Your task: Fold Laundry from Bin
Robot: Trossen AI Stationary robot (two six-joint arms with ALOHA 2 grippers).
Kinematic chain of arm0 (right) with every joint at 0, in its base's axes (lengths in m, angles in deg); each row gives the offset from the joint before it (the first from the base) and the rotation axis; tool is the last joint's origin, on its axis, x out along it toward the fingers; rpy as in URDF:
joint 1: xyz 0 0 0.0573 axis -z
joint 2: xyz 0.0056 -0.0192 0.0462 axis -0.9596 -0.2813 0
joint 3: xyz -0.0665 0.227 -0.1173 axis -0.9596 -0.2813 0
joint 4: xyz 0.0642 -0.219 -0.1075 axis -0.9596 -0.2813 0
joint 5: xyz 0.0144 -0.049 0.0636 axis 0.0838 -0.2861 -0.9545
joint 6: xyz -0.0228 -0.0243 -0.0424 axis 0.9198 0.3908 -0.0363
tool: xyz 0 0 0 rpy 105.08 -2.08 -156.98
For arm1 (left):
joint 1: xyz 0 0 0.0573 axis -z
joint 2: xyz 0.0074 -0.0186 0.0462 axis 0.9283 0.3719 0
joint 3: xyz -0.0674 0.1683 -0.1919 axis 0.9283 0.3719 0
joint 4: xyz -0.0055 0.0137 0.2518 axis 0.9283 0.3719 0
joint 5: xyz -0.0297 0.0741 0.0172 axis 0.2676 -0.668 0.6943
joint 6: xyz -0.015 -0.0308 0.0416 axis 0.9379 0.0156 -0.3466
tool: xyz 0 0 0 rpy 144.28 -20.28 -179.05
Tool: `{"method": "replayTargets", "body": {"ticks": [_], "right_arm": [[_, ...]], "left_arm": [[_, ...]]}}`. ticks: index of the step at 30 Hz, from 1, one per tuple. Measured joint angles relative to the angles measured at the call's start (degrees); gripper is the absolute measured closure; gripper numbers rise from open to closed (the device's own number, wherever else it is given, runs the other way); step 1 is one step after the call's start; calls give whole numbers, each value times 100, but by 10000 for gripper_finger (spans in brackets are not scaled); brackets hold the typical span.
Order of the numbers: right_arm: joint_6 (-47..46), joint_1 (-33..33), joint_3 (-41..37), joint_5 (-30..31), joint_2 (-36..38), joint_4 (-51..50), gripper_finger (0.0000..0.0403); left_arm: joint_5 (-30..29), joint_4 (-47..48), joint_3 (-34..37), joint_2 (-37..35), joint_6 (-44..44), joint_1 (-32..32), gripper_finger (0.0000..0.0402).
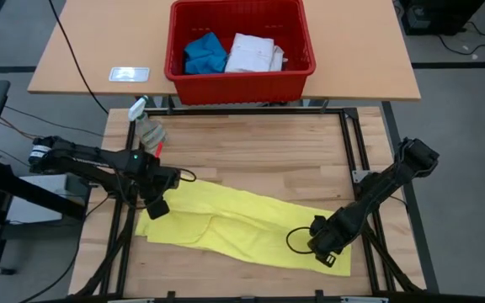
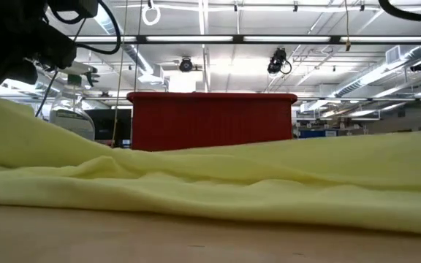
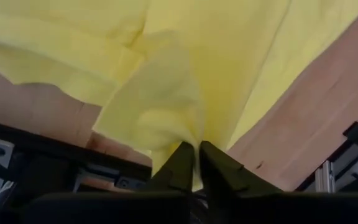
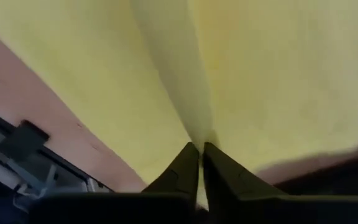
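The bright yellow T-shirt (image 1: 242, 223) lies spread lengthwise across the wooden table and fills the low view (image 2: 210, 183). My left gripper (image 1: 157, 206) is shut on its left end. My right gripper (image 1: 327, 252) is shut on its right end near the front edge. The red bin (image 1: 240, 49) stands on the tan table behind, with a blue piece (image 1: 205, 52) and a white shirt (image 1: 255, 52) inside. The dark grey piece is out of view. My left gripper pinches a bunched fold of the T-shirt's left end (image 3: 188, 140) between its two fingers. The cloth near the fingers is gathered and puckered; the rest lies on the table. My right gripper pinches the T-shirt's right end (image 4: 199, 134) between its two fingers; a crease runs straight from the fingertips into the cloth, which lies on the table.
A white card (image 1: 130, 74) lies on the tan table left of the bin. A small grey thing with a red tip (image 1: 150, 135) sits at the work table's far left corner. A black frame rail (image 1: 352, 143) borders the work table.
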State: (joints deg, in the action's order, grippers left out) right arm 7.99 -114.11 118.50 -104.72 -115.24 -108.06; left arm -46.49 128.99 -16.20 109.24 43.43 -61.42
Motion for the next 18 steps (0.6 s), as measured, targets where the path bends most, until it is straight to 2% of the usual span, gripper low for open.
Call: {"method": "replayTargets", "body": {"ticks": [7,11,15,18], "right_arm": [[-51,-93,0,-330,424,39,286],[303,-148,2,-331,855,341,250],[466,-52,9,351,1146,-182,245],[464,214,-50,963,1212,-745,249]], "left_arm": [[160,-22,-118,-2,105,-14,289],[200,-41,-247,-2,149,-16,251],[-115,-538,-254,-2,24,-178,232],[-106,-1510,-80,94,-200,-456,231]]}}
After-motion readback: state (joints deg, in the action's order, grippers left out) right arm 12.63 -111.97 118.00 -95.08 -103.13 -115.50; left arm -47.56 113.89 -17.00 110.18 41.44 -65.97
